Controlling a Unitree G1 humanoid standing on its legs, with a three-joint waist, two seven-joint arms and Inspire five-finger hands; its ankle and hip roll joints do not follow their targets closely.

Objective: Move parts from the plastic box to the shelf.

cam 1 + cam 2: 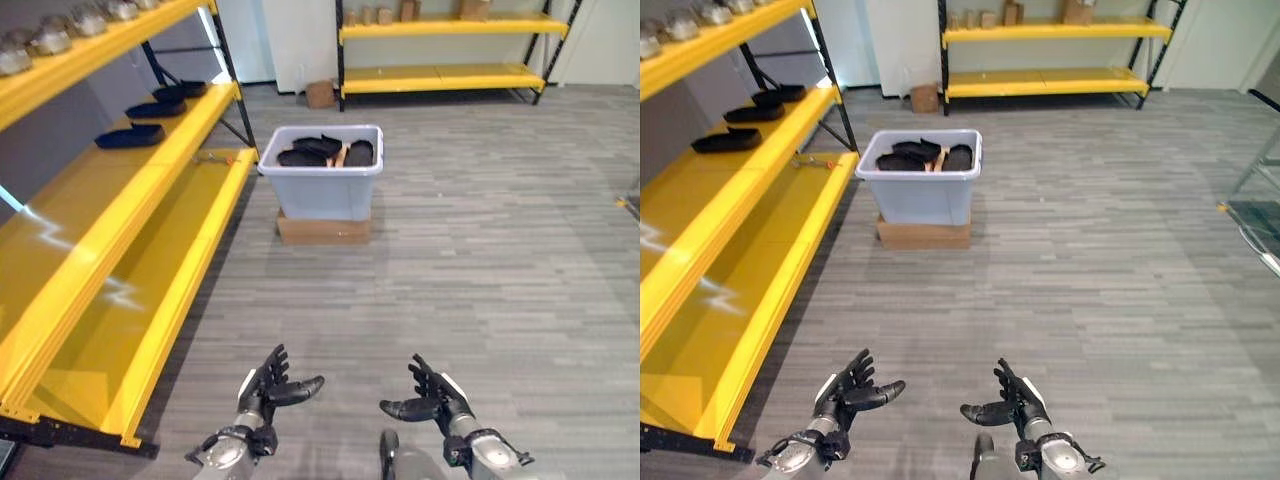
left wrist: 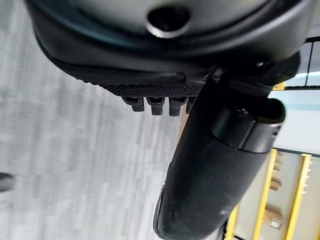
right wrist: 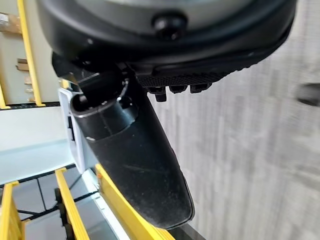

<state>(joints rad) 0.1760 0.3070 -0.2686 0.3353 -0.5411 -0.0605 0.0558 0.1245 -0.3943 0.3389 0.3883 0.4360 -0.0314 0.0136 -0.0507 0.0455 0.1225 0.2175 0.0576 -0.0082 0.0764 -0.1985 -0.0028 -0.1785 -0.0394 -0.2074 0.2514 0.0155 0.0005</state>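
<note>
Parts (image 1: 325, 151), dark, flat and probably light and stiff, lay heaped in the plastic box (image 1: 322, 187) beside the shelf (image 1: 150, 255), best gripped by an edge, while left hand (image 1: 266, 386) and right hand (image 1: 428, 394) hung empty with fingers spread.

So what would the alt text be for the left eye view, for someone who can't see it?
A pale plastic box of dark parts sits on a flat cardboard box on a grey floor. Yellow shelves run along the left, holding a few dark parts. The robot's left hand and right hand hover open and empty below.
</note>
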